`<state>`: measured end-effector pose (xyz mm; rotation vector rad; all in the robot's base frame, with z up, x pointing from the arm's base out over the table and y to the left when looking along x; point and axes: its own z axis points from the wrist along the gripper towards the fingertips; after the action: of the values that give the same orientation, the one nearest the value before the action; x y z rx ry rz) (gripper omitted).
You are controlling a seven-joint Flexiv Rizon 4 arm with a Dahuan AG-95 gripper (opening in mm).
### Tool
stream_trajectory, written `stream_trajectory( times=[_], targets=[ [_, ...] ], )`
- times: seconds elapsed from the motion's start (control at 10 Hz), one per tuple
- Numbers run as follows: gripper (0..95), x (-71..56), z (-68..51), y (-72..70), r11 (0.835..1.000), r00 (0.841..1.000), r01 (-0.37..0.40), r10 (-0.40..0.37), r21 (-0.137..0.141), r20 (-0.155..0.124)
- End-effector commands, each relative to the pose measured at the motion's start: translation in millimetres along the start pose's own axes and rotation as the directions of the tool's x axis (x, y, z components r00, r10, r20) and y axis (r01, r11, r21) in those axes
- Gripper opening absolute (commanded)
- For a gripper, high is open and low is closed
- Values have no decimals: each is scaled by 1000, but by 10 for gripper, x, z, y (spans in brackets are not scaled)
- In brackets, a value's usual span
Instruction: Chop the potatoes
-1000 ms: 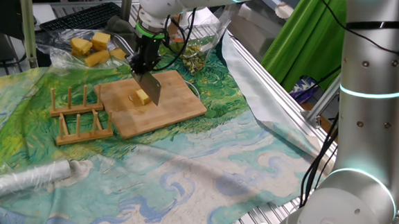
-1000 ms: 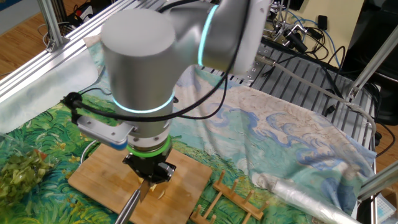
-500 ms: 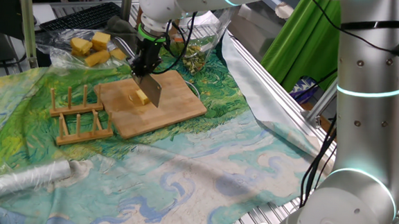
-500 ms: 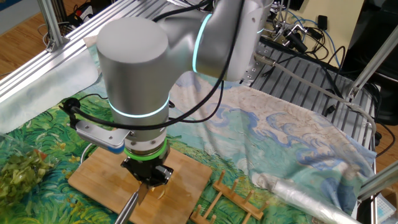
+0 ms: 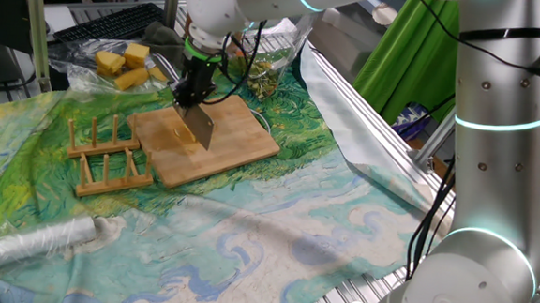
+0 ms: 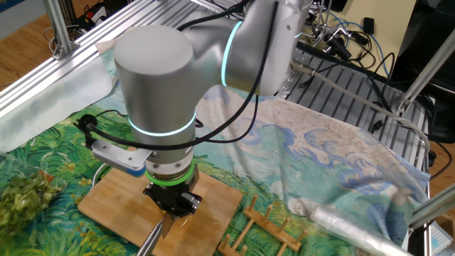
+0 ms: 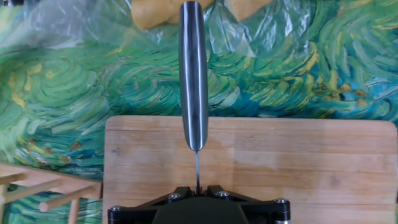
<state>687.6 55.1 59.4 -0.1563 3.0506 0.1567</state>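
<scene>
My gripper (image 5: 194,97) is shut on a knife (image 5: 200,127) and holds its blade down on the wooden board (image 5: 238,135). In this fixed view the blade stands just right of a small pale potato piece, which still shows. From the other side the gripper (image 6: 172,208) hangs low over the board (image 6: 114,210) with the knife (image 6: 158,235) pointing toward the camera. The hand view looks along the knife (image 7: 193,74) edge-on, clamped between the fingers of the gripper (image 7: 198,186), above the board (image 7: 298,162). No potatoes show on the board there.
Larger yellow chunks (image 5: 125,65) lie on clear plastic behind the board. A bag of greens (image 5: 260,76) sits beside them. A wooden rack (image 5: 105,156) stands left of the board. A rolled plastic sheet (image 5: 29,245) lies at the front left.
The knife has moved down and slightly left on the board, and the pale potato piece still shows beside its blade.
</scene>
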Motion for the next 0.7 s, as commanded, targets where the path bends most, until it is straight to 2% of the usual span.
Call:
stream_trajectory(
  times=[0.1,0.4,0.7],
  targets=[
    [0,-1,64,26,1000,1000,0,0,4,-2],
    [0,23,183,83,1000,1000,-8,8,11,7],
    [0,21,250,94,1000,1000,-3,2,18,13]
  ],
)
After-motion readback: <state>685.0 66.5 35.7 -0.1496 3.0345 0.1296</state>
